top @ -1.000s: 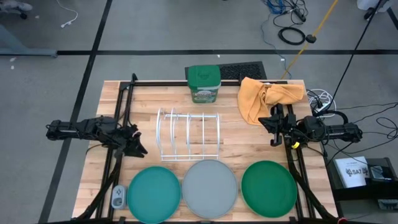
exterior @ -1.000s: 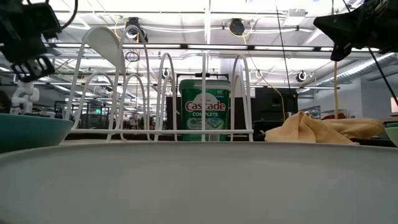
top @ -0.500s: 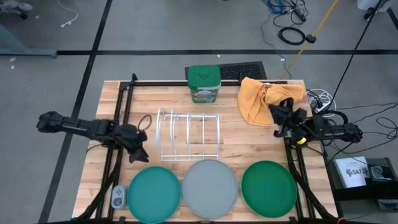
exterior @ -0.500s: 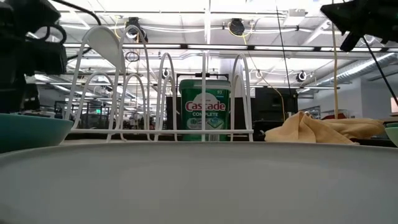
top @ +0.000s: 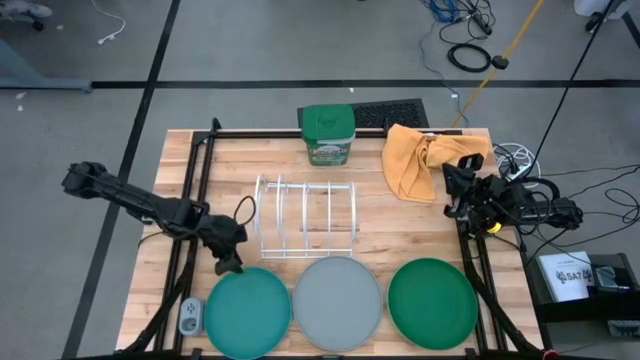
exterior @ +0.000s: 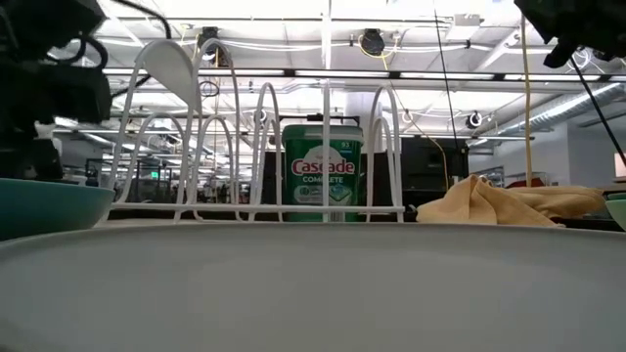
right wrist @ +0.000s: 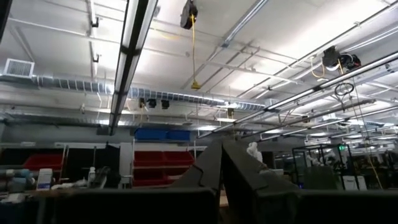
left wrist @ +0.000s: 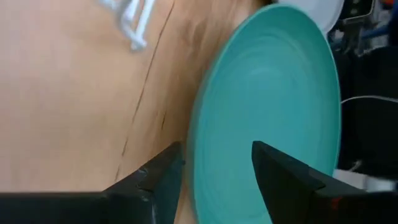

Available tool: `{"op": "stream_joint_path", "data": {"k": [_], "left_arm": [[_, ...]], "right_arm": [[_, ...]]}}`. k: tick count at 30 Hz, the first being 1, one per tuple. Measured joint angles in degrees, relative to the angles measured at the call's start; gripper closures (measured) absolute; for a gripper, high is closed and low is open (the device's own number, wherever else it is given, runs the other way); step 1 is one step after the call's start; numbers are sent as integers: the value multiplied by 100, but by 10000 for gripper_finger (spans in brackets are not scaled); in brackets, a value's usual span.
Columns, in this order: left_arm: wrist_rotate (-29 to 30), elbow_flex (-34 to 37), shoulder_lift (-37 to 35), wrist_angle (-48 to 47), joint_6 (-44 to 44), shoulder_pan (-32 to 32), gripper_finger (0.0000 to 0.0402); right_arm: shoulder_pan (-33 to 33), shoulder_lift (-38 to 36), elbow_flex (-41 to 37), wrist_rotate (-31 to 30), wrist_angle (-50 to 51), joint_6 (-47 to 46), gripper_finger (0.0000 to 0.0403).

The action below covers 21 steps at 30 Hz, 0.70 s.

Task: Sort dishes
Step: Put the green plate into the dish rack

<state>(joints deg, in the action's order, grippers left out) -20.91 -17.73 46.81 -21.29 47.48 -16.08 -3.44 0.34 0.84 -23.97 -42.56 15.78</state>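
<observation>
Three round plates lie flat in a row along the table's near edge: teal, light grey and green. My left gripper is open and points down over the teal plate's far left rim. In the left wrist view its gripper has one finger over the wood and one over the plate, and I see no touch. My right gripper is shut and empty, raised at the right next to the orange cloth. In its wrist view the gripper faces the room's ceiling.
A white wire rack stands mid-table behind the plates. A green detergent tub stands at the far edge. A crumpled orange cloth lies at the far right. A small grey object lies at the near left corner.
My left gripper has swung toward the table's near edge and the teal plate, tipping to point down over its rim. My right gripper has drawn back toward the table's right and far side and tipped upward.
</observation>
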Motion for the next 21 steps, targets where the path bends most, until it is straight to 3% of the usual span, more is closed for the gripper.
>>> {"op": "stream_joint_path", "data": {"k": [9,16,21], "left_arm": [[1386,-828,-290,-1226,-144,-267,228],[1490,-1644,-651,-1923,-54,-309,229],[1420,-2110,-291,-1940,262,-675,229]], "right_arm": [[0,0,0,-2,111,6,394],[0,0,0,0,185,-5,394],[-1,0,0,0,281,-7,394]]}}
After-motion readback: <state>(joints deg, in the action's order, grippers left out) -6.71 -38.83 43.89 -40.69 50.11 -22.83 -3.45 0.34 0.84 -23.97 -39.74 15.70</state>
